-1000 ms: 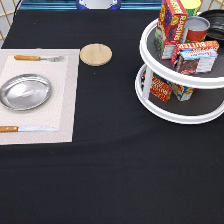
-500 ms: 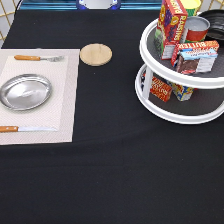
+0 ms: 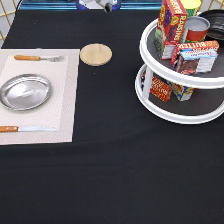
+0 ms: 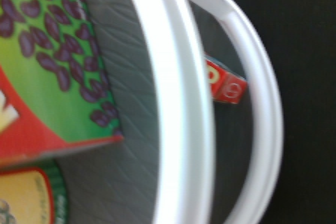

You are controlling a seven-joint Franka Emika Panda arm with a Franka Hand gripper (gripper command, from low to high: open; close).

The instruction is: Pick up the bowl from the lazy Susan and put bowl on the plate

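The lazy Susan (image 3: 150, 60) stands at the exterior view's right, with white rims and dark shelves, loaded with food boxes and a can. The black bowl (image 3: 217, 24) sits on its upper tier at the far right edge, only partly in frame. The silver plate (image 3: 25, 92) lies empty on a pale placemat (image 3: 65, 100) at the exterior view's left. The gripper's fingertips show at the exterior view's top edge, near the middle. The wrist view looks straight down on the lazy Susan's white rims (image 4: 184, 125), a green and red box (image 4: 52, 75) on the upper tier and a red box (image 4: 227, 86) on the lower one.
A round wooden coaster (image 3: 96, 54) lies between the placemat and the lazy Susan. A fork (image 3: 37, 58) lies above the plate and a knife (image 3: 20, 129) below it. Part of the robot's base (image 3: 99, 4) shows at the top edge.
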